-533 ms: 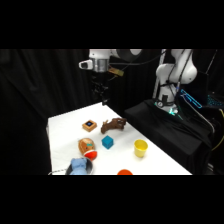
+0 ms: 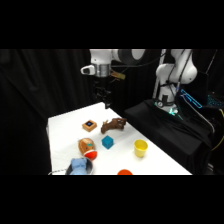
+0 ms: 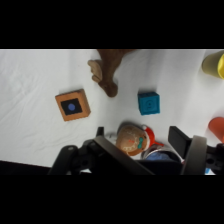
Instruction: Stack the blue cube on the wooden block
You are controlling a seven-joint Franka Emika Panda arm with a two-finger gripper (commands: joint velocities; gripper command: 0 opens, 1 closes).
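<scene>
Gripper (image 2: pixel 106 104) hangs high above table's (image 2: pixel 65 125) far edge, fingers spread, holding nothing. Blue cube (image 3: pixel 149 103) lies on table beyond the fingertips, well apart from wooden block (image 3: pixel 73 104).

The tabletop (image 2: pixel 65 130) is showing plain white. The cube (image 3: pixel 149 103) is showing teal-blue, the block (image 3: pixel 73 105) tan with a dark blue square on top. A cup (image 2: pixel 141 148) is glowing yellow beside a dark brown piece (image 2: pixel 114 125).

Wooden block (image 3: pixel 73 104): matt tan wood. Blue cube (image 3: pixel 149 103): smooth, matt. Table (image 3: pixel 35 75): plain white, matt. Yellow cup (image 2: pixel 141 148): smooth plastic.
</scene>
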